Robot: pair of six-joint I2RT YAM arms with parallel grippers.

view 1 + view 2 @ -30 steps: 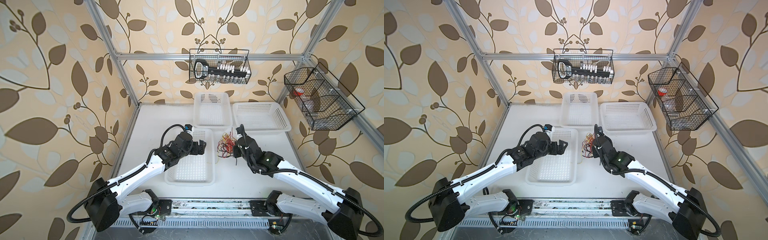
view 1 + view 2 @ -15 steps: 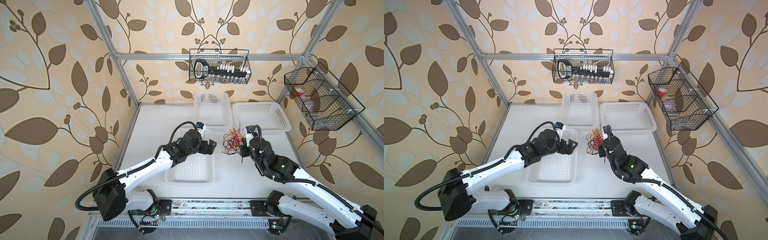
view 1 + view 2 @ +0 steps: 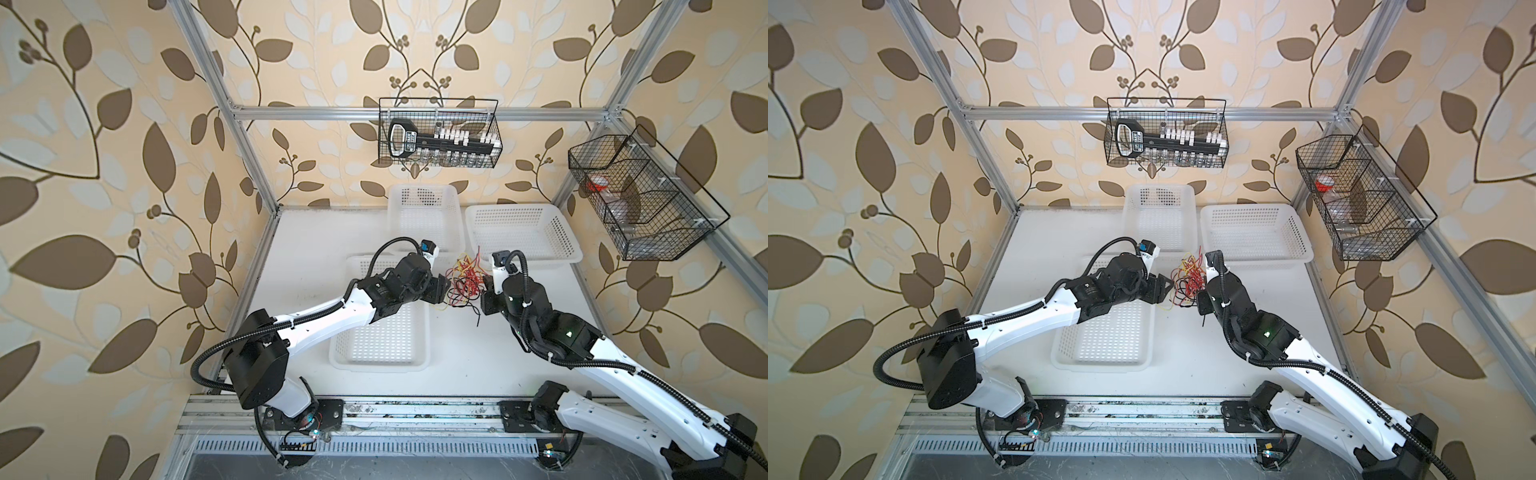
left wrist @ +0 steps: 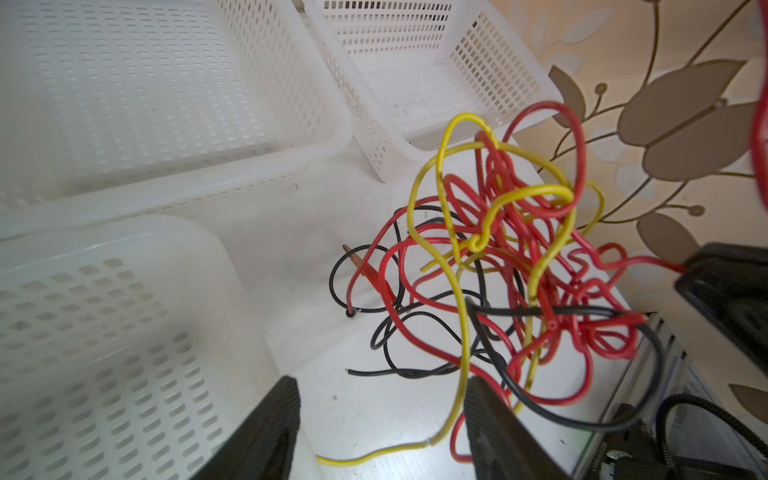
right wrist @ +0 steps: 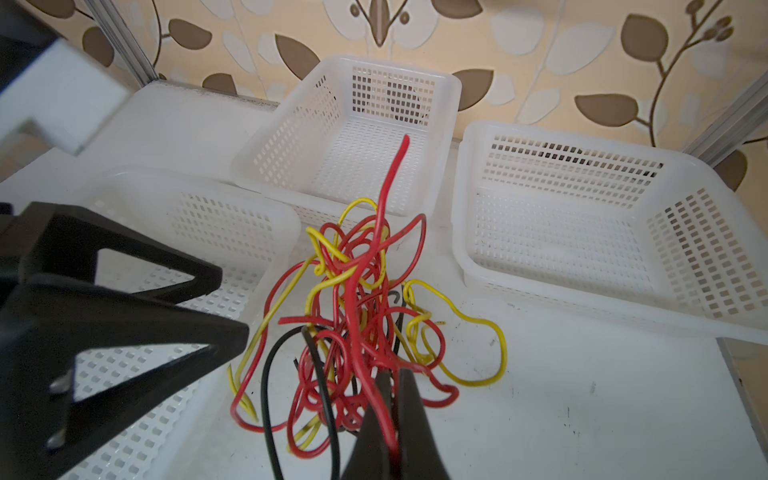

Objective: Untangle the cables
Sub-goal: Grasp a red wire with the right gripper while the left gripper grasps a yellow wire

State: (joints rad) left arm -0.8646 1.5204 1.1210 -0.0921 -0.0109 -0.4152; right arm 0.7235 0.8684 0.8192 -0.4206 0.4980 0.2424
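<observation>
Your right hand is pinching a red cable above the white surface. Your left hand is gaping beside the cables, leaf-patterned walls around.

The left arm and right arm had white shells, black joints and black corrugated hoses. A green light glowed on the right. The left end effector had black triangular fingers with silver screws.
</observation>
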